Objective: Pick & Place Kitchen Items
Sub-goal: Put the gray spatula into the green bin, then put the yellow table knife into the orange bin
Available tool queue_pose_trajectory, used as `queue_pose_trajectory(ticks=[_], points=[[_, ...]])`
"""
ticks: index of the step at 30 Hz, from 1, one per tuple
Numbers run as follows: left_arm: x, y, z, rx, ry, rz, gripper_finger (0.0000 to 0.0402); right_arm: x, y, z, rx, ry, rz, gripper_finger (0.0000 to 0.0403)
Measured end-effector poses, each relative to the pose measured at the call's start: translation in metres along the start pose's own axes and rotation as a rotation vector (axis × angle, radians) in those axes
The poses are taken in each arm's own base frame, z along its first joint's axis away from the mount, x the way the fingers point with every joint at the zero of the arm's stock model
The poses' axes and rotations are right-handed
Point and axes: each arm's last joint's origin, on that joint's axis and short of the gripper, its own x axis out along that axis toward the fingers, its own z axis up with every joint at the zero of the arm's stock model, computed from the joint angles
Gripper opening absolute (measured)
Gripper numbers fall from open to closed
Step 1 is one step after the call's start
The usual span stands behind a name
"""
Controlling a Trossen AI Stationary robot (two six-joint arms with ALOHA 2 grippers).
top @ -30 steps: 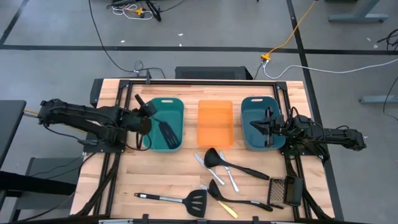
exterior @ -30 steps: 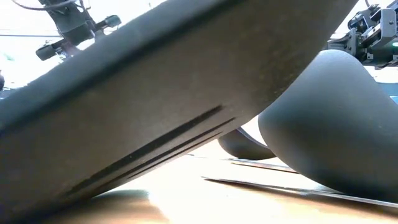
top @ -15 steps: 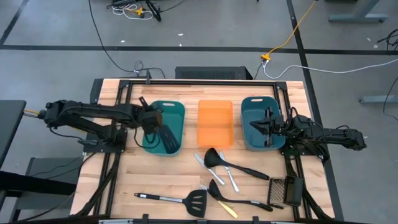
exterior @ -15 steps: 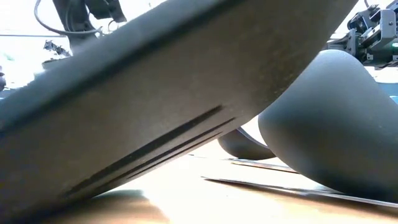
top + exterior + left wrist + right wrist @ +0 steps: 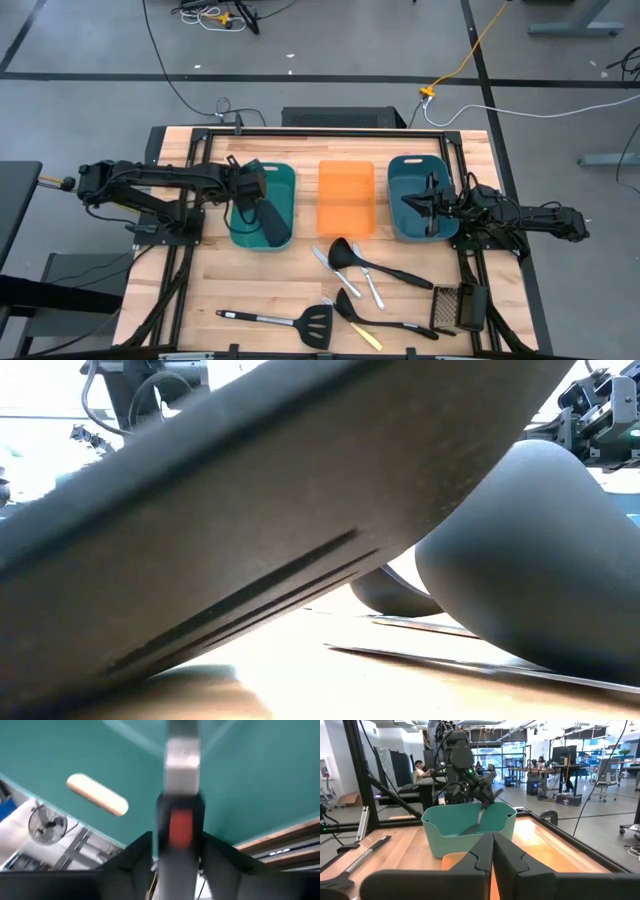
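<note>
A black slotted spatula point(image 5: 268, 222) lies in the left teal tub point(image 5: 286, 176), blade down on the tub's floor, handle slanting up. My left gripper point(image 5: 255, 196) hangs over that tub, tipped downward. Its fingers stand open on either side of the spatula's handle point(image 5: 180, 822). The right wrist view shows the same spatula point(image 5: 481, 817) leaning in the tub point(image 5: 470, 832) under the left arm. My right gripper point(image 5: 432, 205) waits level over the right teal tub point(image 5: 405, 170), its fingers point(image 5: 492, 847) shut on nothing. My left gripper has the spatula's black and red handle point(image 5: 180, 827) between its open fingers, which come slanting down from the table's left. The picture is blurred, so I cannot tell whether a finger touches the handle. The blade end rests in the tub.
An orange tray point(image 5: 346, 197) sits between the tubs. In front of it lie ladles point(image 5: 370, 262), slim knives point(image 5: 368, 288), another spatula point(image 5: 300, 320) and a mesh grater point(image 5: 458, 305). A utensil right at the lens blocks most of the low view.
My left gripper has gone toward the table's right edge and down, over the left tub, tipping further downward. The spatula has come with it: its blade has sunk to the tub's floor, toward the tub's near right corner.
</note>
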Motion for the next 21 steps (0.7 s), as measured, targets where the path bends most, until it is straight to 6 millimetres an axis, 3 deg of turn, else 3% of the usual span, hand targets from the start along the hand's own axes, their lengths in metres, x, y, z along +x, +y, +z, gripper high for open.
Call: queue_pose_trajectory(ticks=[4, 8, 13, 17, 21], points=[[-0.003, 0.000, -0.001, -0.004, 0.087, 0.048, 0.0234, 0.000, 0.000, 0.000, 0.000, 0.000, 0.000, 0.0018], [-0.014, 0.001, -0.001, -0.016, 0.077, 0.090, 0.0244, 0.000, 0.000, 0.000, 0.000, 0.000, 0.000, 0.0018], [-0.055, 0.006, -0.009, -0.128, 0.039, 0.199, 0.0233, 0.000, 0.000, 0.000, 0.001, 0.000, 0.000, 0.0018], [-0.102, 0.007, -0.019, -0.413, -0.210, 0.258, 0.0208, 0.000, 0.000, 0.000, 0.003, 0.000, 0.001, 0.0018], [-0.137, 0.004, -0.029, -0.783, -0.712, 0.223, 0.0146, 0.000, 0.000, 0.000, 0.003, 0.000, 0.001, 0.0018]])
